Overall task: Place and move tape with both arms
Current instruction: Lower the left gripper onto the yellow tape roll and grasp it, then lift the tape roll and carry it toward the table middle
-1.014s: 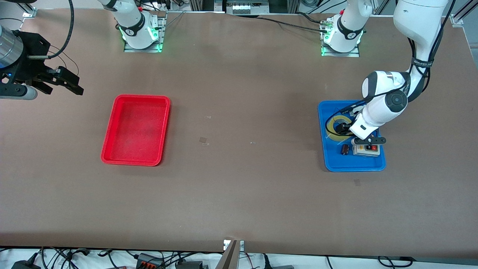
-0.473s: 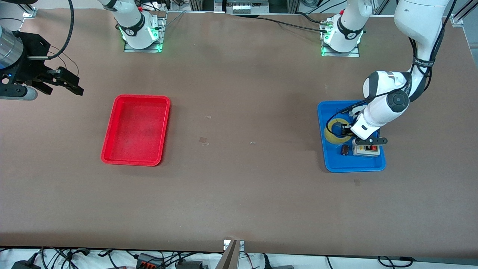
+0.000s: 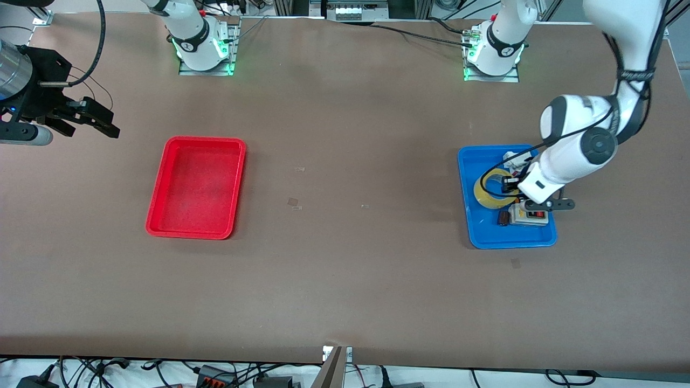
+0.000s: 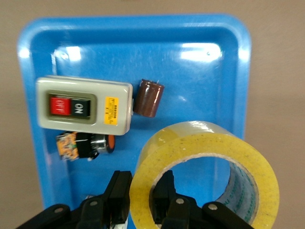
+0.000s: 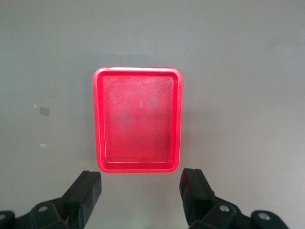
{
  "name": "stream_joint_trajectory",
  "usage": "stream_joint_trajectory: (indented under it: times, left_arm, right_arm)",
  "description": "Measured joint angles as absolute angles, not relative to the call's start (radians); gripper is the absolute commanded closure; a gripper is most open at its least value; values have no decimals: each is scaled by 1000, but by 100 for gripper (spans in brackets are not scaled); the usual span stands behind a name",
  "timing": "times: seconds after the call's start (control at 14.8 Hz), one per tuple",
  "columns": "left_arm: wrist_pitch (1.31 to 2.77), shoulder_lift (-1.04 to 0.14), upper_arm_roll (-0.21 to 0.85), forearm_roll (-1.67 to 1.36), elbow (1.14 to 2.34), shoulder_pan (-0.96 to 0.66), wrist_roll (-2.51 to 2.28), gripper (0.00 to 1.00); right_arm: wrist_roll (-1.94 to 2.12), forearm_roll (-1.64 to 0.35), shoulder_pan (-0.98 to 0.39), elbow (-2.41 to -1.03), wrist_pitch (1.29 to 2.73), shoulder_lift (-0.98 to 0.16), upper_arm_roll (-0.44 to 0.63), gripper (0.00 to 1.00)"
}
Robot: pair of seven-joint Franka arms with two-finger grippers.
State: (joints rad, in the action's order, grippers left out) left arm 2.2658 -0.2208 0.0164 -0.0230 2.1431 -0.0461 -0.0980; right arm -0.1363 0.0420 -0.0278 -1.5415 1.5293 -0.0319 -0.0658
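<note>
The tape is a yellow roll, tilted up on edge over the blue tray. My left gripper is shut on the roll's wall, one finger in the hole and one outside. The left wrist view shows the tape clamped in the left gripper above the blue tray. My right gripper is open and empty, waiting in the air over the right arm's end of the table. The right wrist view shows the right gripper spread wide.
A grey switch box with red and black buttons and a brown capacitor lie in the blue tray; both show in the left wrist view, beside a small orange part. A red tray holds nothing.
The left arm has swung a little toward its own end of the table with the tape in its grip, and the roll has tipped up. The right arm has not moved.
</note>
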Motion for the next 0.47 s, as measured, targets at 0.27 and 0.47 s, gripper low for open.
stream_joint_trajectory:
  times: [0.27,0.47]
  left_arm:
    - [2191,-124,50,-23,2138,-51,-132,100]
    - [2189,-113,173,-24,2139,-58,-262,100]
  right_arm:
    - [-136,42,-28,-1541,1531,-32,-65,1]
    - [-136,42,-27,-1541,1532,-32,-64,1]
